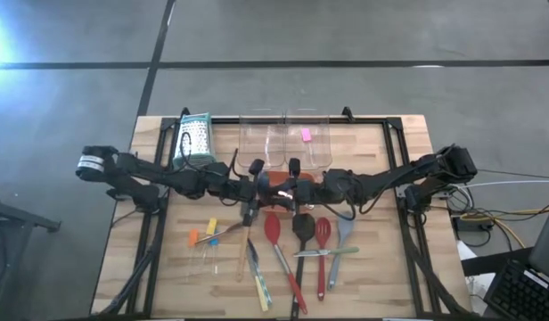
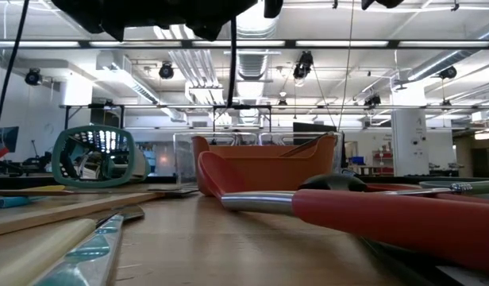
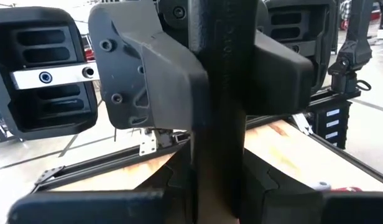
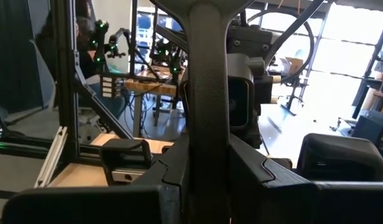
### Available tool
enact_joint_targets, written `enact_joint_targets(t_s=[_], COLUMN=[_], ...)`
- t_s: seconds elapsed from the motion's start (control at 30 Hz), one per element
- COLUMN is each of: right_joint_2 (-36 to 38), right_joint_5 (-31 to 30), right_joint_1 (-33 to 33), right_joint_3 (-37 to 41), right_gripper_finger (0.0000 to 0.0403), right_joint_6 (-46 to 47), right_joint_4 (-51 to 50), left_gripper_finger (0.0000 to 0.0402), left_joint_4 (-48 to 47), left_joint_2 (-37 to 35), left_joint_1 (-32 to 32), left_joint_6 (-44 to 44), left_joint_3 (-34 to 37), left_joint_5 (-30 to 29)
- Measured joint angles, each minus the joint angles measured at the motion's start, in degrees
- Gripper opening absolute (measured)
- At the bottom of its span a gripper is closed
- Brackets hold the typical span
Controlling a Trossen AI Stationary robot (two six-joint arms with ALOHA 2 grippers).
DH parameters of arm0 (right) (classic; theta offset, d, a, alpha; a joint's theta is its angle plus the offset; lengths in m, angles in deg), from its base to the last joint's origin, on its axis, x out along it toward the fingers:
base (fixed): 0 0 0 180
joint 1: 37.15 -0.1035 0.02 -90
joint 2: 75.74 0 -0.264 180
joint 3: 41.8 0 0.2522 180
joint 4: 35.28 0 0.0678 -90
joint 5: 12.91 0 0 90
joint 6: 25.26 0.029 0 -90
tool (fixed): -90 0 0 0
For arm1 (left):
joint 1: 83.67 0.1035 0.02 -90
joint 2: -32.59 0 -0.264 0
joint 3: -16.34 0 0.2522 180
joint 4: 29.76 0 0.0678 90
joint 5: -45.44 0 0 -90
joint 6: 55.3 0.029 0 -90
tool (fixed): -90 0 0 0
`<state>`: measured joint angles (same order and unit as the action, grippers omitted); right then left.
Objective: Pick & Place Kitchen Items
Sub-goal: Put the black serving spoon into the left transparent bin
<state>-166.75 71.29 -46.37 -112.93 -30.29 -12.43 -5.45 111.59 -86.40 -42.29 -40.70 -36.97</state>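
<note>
Both grippers meet at table centre over one dark handle.

You see the left gripper (image 1: 254, 189) and right gripper (image 1: 297, 189) each clamped narrowly on an upright black utensil handle (image 3: 215, 93) between them. The remaining spoons and spatulas (image 1: 301, 245) lie below on the wooden table (image 1: 381, 267), near the front edge.

Wood-plank table (image 1: 381, 267), matt; shiny metal grater (image 1: 195, 136); clear plastic tubs (image 1: 286, 143).
</note>
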Motion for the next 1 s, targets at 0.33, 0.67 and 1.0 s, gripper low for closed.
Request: enact_joint_targets(t_s=[0.33,0.67,1.0], right_joint_2=[3.8,13.59,17.01], right_joint_5=[-1.0,-24.48,-50.15], right_joint_1=[-0.27,-0.3,-0.28], right_joint_3=[0.09,0.49,1.51], right_gripper_finger=[0.0148,0.0174,0.0148], right_joint_6=[1.57,15.34,37.41], right_joint_4=[-10.57,-41.26,-60.92], left_gripper_finger=[0.0073,0.0073,0.0073], left_joint_4=[-1.49,-8.96,-8.06], left_joint_2=[-1.64,-6.5,-6.53], left_joint_1=[0.03,0.05,5.71], left_joint_6=[3.76,4.83,5.57], left_joint_3=[0.11,0.49,0.35], left_joint_5=[-3.66,-16.44,-28.22])
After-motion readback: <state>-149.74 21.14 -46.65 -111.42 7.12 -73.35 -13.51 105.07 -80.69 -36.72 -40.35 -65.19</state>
